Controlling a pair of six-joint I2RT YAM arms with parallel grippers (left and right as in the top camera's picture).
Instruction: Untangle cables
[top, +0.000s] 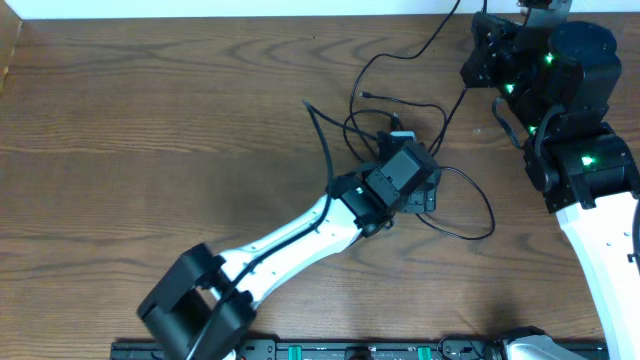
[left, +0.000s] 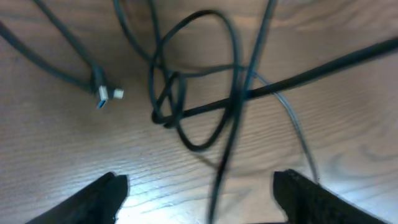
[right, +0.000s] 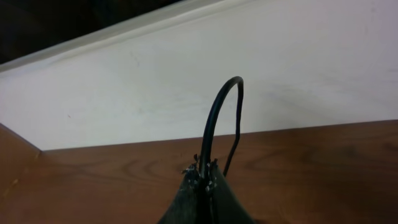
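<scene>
Black cables (left: 166, 99) lie knotted in the middle of the bench (top: 150, 130), directly under my left gripper (left: 199, 186). Its jaws stand apart, grasping nothing, with one strand running between them. My right gripper (right: 202, 177), at the far right, is clenched on one black cable (right: 214, 118). Closing left here could catch several strands; pulling then would tighten the knot.

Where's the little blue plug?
In the left wrist view, the blue plug lies on the wooden table, upper left, just left of the tangled black cables.
</scene>
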